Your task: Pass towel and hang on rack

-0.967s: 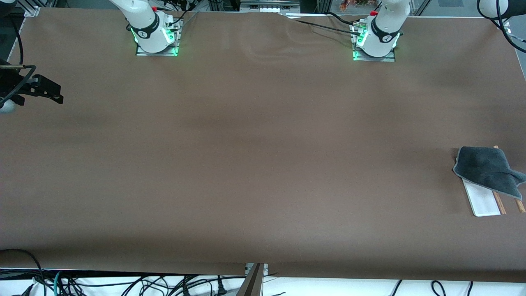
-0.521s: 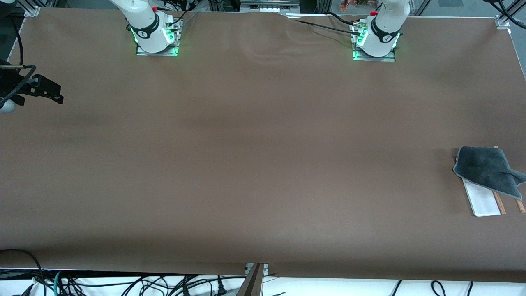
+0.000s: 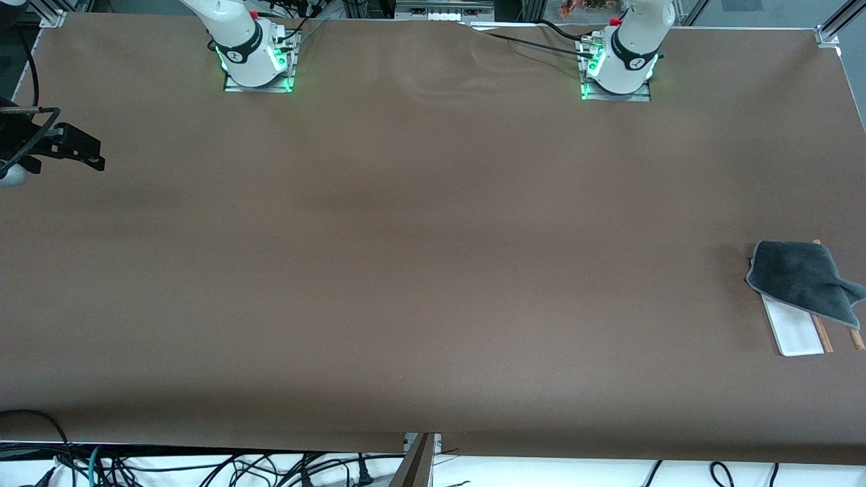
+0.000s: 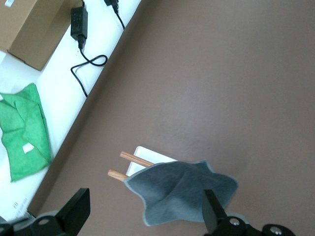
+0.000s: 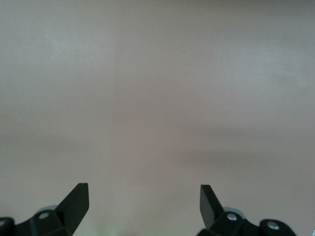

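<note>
Here the soft grey towel (image 3: 802, 281) drapes the thin-rodded rack (image 3: 793, 331).

No text, label, brand, number or sign can be read in any view. The round marks on the arms' base joints and the small white tag on the green cloth (image 4: 22, 132) are too small to make out.
</note>
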Robot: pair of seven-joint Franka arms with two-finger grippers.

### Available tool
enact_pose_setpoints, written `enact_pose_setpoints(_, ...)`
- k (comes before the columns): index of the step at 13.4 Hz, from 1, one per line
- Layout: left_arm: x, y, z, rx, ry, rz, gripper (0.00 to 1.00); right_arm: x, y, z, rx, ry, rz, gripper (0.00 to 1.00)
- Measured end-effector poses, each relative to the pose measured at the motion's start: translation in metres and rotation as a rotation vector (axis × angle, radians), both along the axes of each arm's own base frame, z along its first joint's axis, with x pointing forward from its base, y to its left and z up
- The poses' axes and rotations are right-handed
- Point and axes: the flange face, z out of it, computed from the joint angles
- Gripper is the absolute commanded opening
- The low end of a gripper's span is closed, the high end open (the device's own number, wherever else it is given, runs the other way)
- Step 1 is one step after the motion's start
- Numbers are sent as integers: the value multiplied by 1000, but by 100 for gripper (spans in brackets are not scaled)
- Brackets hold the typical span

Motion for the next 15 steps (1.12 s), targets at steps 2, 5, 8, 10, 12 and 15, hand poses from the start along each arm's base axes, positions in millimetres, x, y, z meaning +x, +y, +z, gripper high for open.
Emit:
enact_pose_setpoints(2,-6,-43,21,17,45,100,100,0,0,0,0,0,0,100)
enact_pose_setpoints(5,-17,-98,36,16,96,246,100,0,0,0,0,0,0,100)
enact_pose_setpoints(8,-31,-147,44,28,136,406,100,0,0,0,0,0,1,100)
enact_pose_setpoints(10,-38,-182,49,24,147,493,100,0,0,0,0,0,1,100)
enact_pose_setpoints(12,-45,-206,48,4,163,574,100,0,0,0,0,0,1,100)
enact_pose_setpoints(15,-52,-235,46,6,175,674,100,0,0,0,0,0,1,100)
